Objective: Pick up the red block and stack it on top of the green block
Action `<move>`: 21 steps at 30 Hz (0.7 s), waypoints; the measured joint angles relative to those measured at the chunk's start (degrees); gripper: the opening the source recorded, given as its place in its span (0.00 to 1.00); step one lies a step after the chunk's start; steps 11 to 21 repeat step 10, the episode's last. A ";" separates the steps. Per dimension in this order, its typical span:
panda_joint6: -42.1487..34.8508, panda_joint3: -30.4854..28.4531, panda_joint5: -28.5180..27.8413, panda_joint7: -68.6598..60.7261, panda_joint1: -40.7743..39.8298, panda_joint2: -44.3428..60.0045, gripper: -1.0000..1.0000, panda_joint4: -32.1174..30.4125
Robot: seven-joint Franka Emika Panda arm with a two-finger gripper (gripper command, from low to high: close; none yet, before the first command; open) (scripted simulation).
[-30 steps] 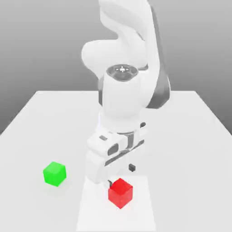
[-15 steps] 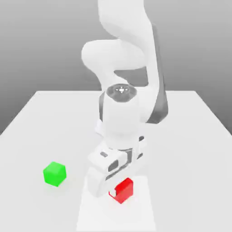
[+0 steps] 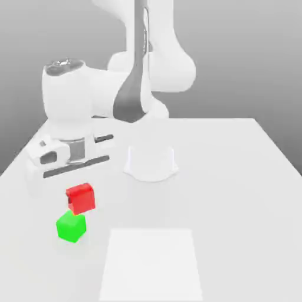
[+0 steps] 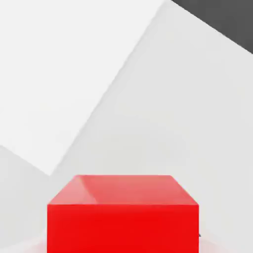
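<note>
The red block point(image 3: 81, 199) hangs off the table, just under the white hand, with my gripper point(image 3: 79, 185) shut on it. In the hand view the red block point(image 4: 123, 217) sits very close, between the jaws. The green block point(image 3: 71, 227) rests on the white table directly below the red one, slightly toward the exterior view's left. Their edges meet in the picture, and I cannot tell whether they touch. The arm reaches out over the table's left side in the exterior view.
A paler white rectangle point(image 3: 150, 265) lies on the table point(image 3: 236, 189) near its front edge. The arm's round base point(image 3: 150, 162) stands at the table's middle. Grey background lies beyond the far edge.
The gripper shut on the red block at the pale rectangle, lifted it, and carried it to the exterior view's left, over the green block. The green block has not moved.
</note>
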 joint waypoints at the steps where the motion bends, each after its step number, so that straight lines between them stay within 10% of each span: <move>1: 1.22 -0.57 0.68 -0.93 -0.08 1.12 0.00 -0.11; 6: 10.35 0.00 8.56 -6.90 0.50 10.81 0.00 0.11; 7: 11.95 0.83 10.43 -8.23 0.22 12.57 1.00 0.19; 21: 11.95 0.83 10.43 -8.23 0.23 12.57 1.00 0.19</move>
